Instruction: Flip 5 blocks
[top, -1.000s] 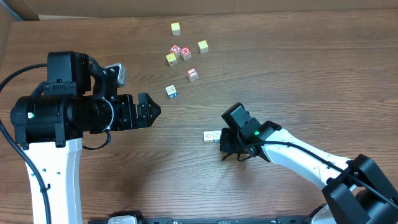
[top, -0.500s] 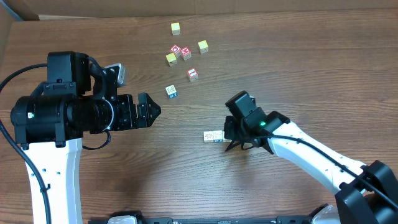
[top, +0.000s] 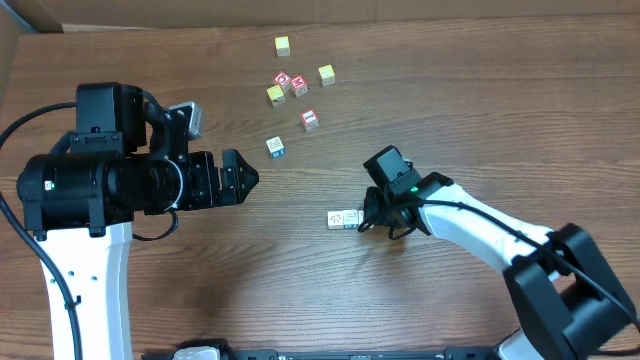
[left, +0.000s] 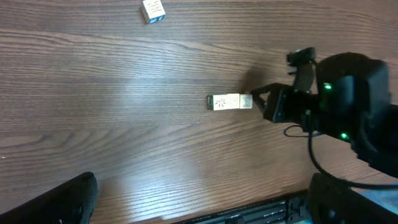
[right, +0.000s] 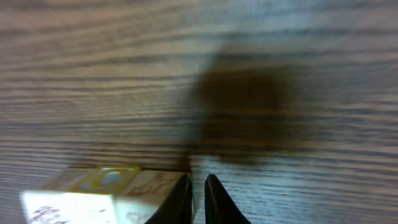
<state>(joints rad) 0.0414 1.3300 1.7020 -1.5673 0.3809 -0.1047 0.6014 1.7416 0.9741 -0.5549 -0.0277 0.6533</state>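
1. Right gripper (top: 366, 221): jaws almost together with nothing between them, tips down at the table (top: 480, 110), just beside the right end of a row of three pale blocks (top: 343, 218) (the three lie touching; contact with the gripper cannot be told).
2. Left gripper (top: 244, 178): jaws spread wide, empty, well apart from the row.
3. Pale block with a blue side (top: 275, 147): alone, near the left gripper.
4. Red-bordered white block (top: 310, 119): just below the cluster of red and yellow cubes (top: 299, 88).
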